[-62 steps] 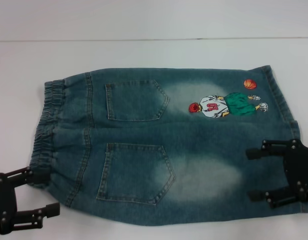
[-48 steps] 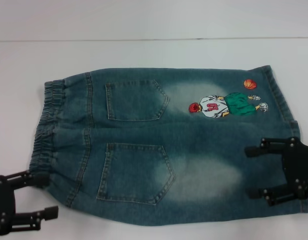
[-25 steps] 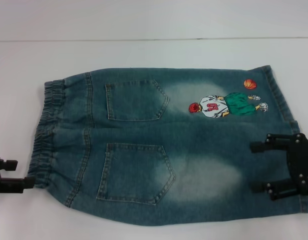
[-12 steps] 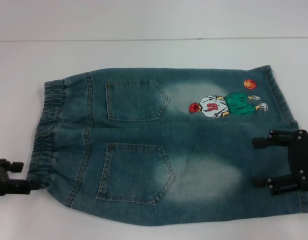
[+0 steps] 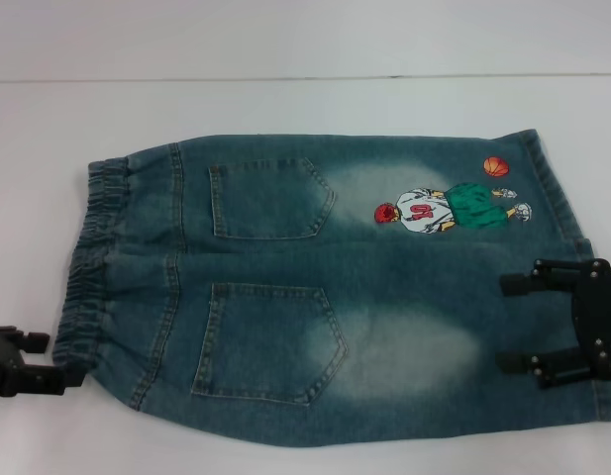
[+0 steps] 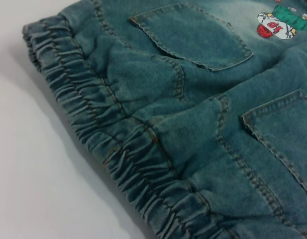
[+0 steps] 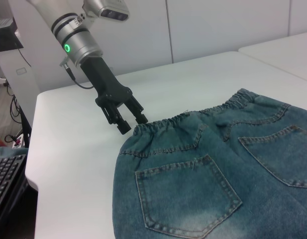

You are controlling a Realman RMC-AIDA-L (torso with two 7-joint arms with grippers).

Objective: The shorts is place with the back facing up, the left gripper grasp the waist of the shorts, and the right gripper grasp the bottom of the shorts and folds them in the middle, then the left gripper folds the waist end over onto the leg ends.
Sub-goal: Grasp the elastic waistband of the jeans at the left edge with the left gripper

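While my left tool [image 5: 50, 358] nears the waistband spread, right tool [image 5: 518, 322] spread over hem — both must pinch shorts [image 5: 384, 317].

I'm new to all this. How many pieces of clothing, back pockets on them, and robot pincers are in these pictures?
Shorts: 1, lying flat on the white table.
Back pockets: 2, one farther and one nearer.
Pincers: 2, the left pincer at the waistband corner, the right pincer open over the leg hem.
Total: 5
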